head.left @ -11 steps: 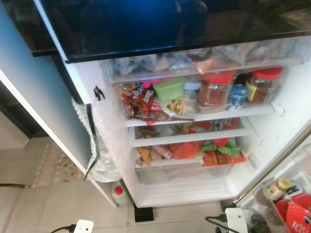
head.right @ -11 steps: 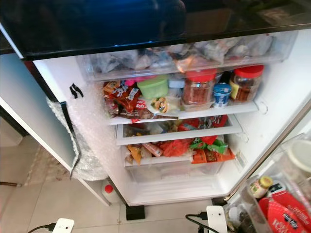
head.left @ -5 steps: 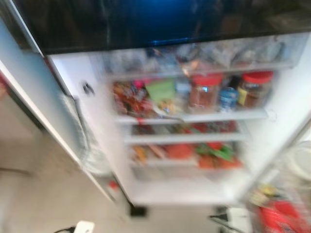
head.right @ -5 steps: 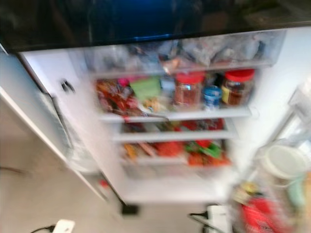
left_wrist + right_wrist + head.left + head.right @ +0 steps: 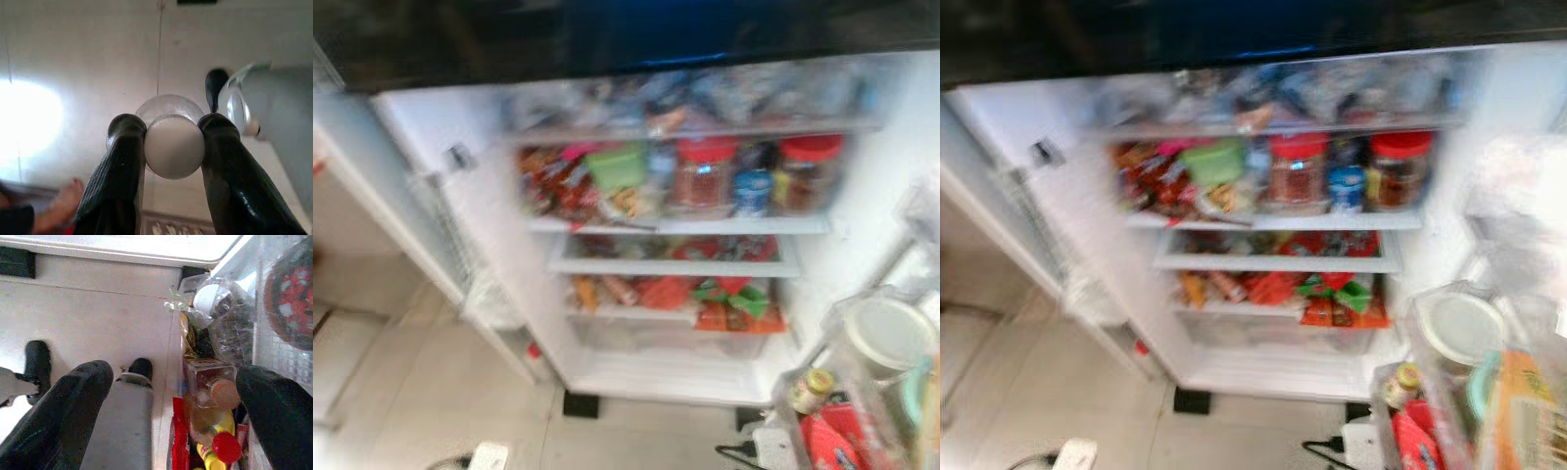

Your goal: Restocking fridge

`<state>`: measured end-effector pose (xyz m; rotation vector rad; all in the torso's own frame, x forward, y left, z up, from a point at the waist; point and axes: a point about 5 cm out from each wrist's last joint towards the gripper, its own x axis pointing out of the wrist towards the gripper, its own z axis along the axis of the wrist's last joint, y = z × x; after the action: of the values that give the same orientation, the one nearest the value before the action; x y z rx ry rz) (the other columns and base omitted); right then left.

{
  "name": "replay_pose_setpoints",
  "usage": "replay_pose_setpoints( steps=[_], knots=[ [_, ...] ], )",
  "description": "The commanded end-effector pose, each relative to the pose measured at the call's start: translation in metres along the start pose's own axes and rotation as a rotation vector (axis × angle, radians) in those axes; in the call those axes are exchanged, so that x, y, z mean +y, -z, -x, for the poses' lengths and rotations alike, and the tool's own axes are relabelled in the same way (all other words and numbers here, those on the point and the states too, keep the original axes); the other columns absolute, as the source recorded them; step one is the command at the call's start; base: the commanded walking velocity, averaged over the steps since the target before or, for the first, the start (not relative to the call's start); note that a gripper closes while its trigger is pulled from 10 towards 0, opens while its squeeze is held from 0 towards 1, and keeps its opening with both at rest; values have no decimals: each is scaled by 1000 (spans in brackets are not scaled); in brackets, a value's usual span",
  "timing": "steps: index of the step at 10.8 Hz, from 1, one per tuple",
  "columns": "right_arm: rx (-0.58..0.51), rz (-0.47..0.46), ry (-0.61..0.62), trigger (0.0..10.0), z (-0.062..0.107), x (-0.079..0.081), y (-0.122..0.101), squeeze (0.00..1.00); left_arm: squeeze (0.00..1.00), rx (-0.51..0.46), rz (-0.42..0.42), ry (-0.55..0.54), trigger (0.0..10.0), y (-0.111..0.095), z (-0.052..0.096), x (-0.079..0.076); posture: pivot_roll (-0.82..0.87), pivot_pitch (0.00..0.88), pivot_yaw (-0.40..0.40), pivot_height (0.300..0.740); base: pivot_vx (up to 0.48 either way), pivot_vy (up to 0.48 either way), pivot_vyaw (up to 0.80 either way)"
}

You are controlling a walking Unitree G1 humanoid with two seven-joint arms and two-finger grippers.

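Observation:
The fridge (image 5: 489, 196) stands open before me, blurred. Its shelves hold two red-lidded jars (image 5: 705, 176), a green tub (image 5: 617, 164), a small blue-topped pot (image 5: 754, 191) and several snack packets (image 5: 734, 304). In the left wrist view my left gripper (image 5: 173, 147) is shut on a clear jar with a white lid (image 5: 174, 146), held over pale floor tiles. In the right wrist view my right gripper (image 5: 176, 401) is open, its fingers (image 5: 73, 396) wide apart over the door bin's bottles (image 5: 215, 387).
The open door's bin (image 5: 862, 392) at lower right carries a white-lidded container (image 5: 889, 333), a small yellow-capped jar (image 5: 810, 389) and a red pack (image 5: 832, 441). White parts of my own arms with black cables show against the floor below the fridge.
The whole picture has shifted: the camera has swung right and the fridge now sits further left, with more of the door bin in view. The shelves' contents have not changed.

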<state>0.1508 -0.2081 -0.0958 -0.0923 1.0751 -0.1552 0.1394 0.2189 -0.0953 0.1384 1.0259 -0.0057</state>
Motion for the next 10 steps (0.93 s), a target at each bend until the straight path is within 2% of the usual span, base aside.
replay_pose_setpoints(
  steps=[1,3,7,10],
  knots=[
    [-9,-36,52,10000,0,-11,-2,0,0,-30,30,20,10000,-2,1,2,66,88,85,740,0,0,0],
    [-2,-35,40,10000,0,-10,0,0,0,-99,99,34,10000,-6,2,0,83,91,79,740,0,0,0],
    [-4,-38,21,10000,0,-7,2,0,0,-74,87,40,10000,-2,2,0,76,93,78,740,0,0,0],
    [-6,-38,-2,10000,0,-4,1,0,0,-70,97,38,10000,-1,2,-1,74,89,78,740,0,0,-629]
  ],
)
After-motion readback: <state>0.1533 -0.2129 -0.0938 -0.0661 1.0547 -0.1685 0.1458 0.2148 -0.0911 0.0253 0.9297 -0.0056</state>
